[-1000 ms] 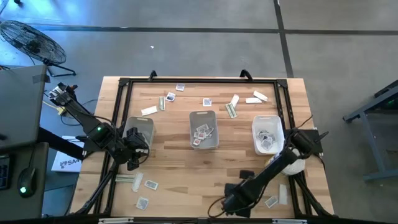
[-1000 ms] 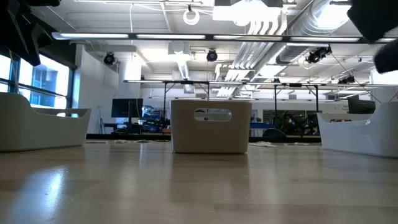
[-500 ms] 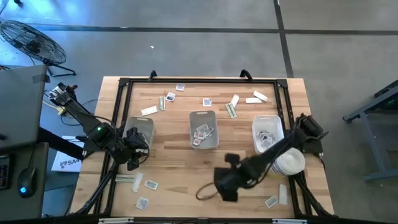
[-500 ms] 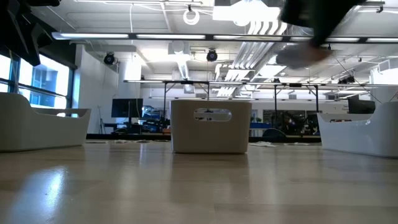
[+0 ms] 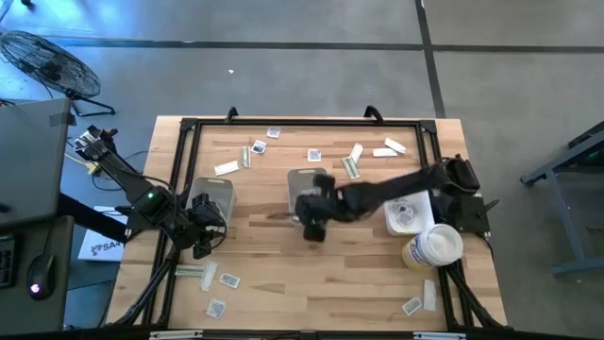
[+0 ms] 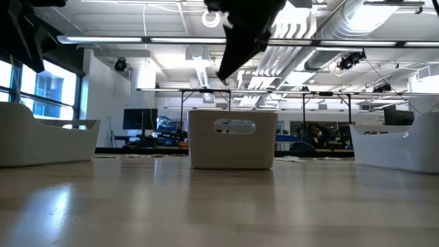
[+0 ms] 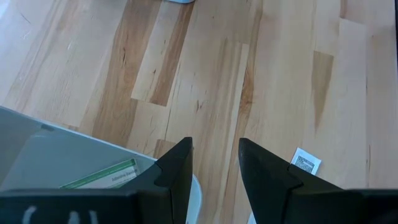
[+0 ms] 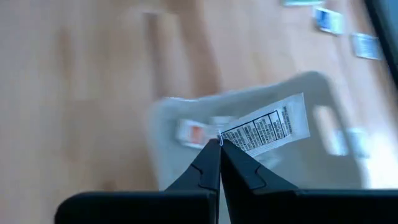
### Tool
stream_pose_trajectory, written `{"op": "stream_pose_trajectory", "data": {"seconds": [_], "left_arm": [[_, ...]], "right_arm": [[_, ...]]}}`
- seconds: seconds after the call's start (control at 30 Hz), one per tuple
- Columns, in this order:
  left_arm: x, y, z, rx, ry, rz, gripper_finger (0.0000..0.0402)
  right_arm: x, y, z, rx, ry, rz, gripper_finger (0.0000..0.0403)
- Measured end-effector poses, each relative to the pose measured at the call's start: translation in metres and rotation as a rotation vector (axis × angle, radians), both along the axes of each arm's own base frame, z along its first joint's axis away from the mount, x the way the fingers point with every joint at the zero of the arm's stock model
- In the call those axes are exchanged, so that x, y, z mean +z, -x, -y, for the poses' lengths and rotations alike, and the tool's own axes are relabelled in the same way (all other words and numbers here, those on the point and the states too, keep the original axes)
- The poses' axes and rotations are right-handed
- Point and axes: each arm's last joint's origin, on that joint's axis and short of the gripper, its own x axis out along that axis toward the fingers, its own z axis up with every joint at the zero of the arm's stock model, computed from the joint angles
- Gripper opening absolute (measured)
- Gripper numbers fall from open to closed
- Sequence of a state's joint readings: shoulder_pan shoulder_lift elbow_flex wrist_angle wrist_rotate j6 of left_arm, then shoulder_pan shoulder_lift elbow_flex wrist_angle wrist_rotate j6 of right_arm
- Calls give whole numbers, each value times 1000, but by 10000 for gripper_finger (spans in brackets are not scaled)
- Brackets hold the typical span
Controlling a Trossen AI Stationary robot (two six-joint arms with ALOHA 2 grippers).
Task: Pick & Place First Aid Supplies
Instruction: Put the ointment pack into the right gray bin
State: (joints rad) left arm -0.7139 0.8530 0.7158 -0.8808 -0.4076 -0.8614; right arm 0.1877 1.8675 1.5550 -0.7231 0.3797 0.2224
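R tool (image 8: pixel 219 144) is pinching a white packet (image 8: pixel 266 130) by its corner, hanging over the middle tray (image 5: pixel 296 179) at its near rim. L tool (image 7: pixel 214 163) is sitting spread at the left tray (image 5: pixel 215 192) edge. Bare bench (image 5: pixel 283 274) is lying open nearer.

You're looking at two dark, near-black jointed arms of blocky links. The left arm (image 5: pixel 142 194) carries a small green light and trailing cables at its base; its end effector (image 7: pixel 214 171) has two wedge-shaped black fingers (image 7: pixel 177 171).
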Motion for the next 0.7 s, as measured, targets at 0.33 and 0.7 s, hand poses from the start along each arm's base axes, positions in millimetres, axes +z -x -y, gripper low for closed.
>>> {"op": "stream_pose_trajectory", "data": {"seconds": [0.33,0.7], "left_arm": [[0,0,0,0,0,0,128],[0,0,0,-3,4,-2,128]], "right_arm": [[-21,-12,66,-25,-123,-95,0],[-59,-21,95,-66,-122,-210,19]]}}
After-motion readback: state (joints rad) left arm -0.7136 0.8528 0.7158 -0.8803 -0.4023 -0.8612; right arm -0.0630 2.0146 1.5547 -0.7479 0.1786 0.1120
